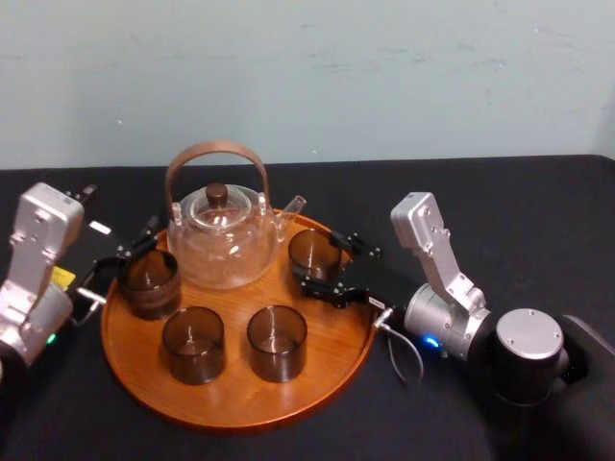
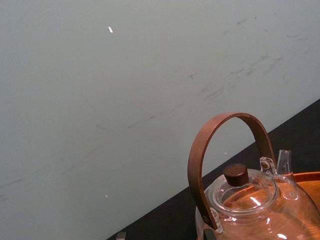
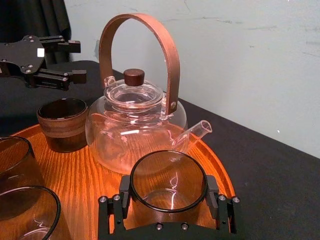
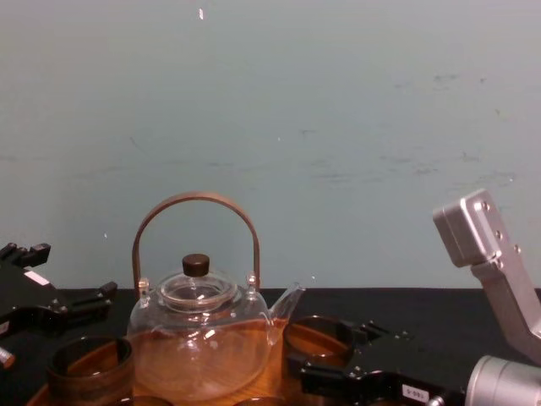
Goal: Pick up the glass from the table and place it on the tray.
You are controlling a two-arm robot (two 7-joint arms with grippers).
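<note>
A smoky brown glass (image 1: 314,254) stands at the back right of the round wooden tray (image 1: 240,399), beside the clear teapot's spout. My right gripper (image 1: 322,260) reaches in from the right and is shut on the glass (image 3: 169,180). In the right wrist view both fingers press against its sides, and its base looks to be down on the tray (image 3: 85,172). My left gripper (image 1: 120,264) hovers at the tray's left edge, open, next to another glass (image 1: 149,283) without touching it.
The glass teapot (image 1: 221,240) with its arched brown handle stands at the tray's back middle, close to the held glass. Two more glasses (image 1: 193,344) (image 1: 277,341) stand at the tray's front. Black table surrounds the tray, and a pale wall lies behind.
</note>
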